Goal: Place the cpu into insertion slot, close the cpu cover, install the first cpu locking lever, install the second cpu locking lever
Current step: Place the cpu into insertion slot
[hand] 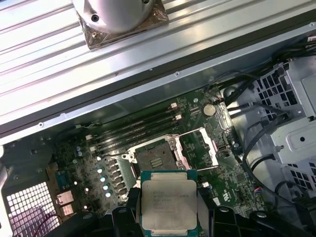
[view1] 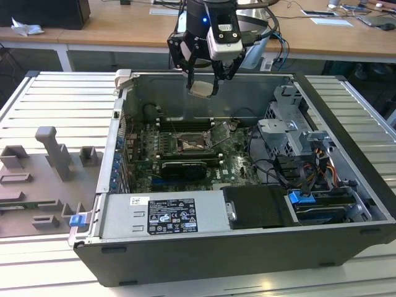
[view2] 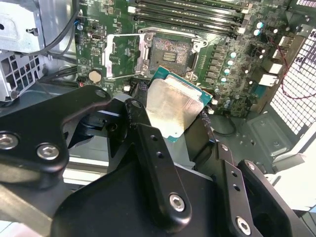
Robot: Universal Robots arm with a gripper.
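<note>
Heads up, a few bits you can't really make out here. In the first wrist view the cpu runs off the picture's edge, so you lose its near side. The fingers of your gripper, clamped on the chip, cover both its flanks. The silver round housing is cut off by the edge too.

In the second wrist view one finger sits in front of a corner of the chip.

In the exterior view the arm is chopped off at the top of the frame. The insertion slot mid-frame is too small to tell its contacts. The cpu cover beside it is a thin sliver, and you can't tell its tilt. The grey fixture tray is clipped at the exterior view's left edge.
</note>
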